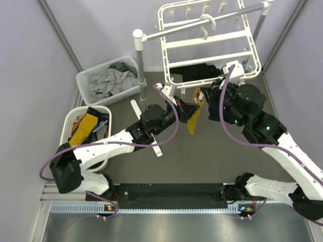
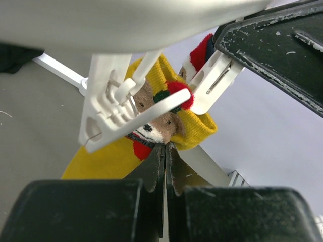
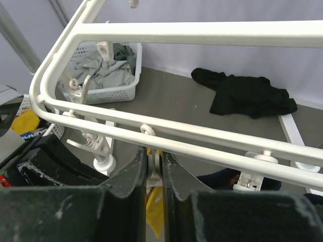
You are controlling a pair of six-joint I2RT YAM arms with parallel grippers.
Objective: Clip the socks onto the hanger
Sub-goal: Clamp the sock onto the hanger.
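The white hanger [image 1: 207,43] hangs from the pole rack at the back. My left gripper [image 1: 191,110] is shut on the cuff of a yellow sock [image 1: 194,121] with a red and brown animal face [image 2: 161,123] and holds it up under the hanger's near edge. In the left wrist view a white clip [image 2: 126,113] stands open around the cuff just above my left gripper [image 2: 165,147]. My right gripper [image 1: 213,96] is shut on that clip's handles [image 3: 155,151], directly under the hanger's bar [image 3: 212,141]. The yellow sock [image 3: 157,212] hangs below it.
A round white basket [image 1: 70,123] at the left holds more socks. A square white basket [image 1: 88,78] behind it holds grey cloths. A grey pole rack [image 1: 140,55] carries the hanger. A black garment [image 3: 247,93] lies on the floor under the hanger.
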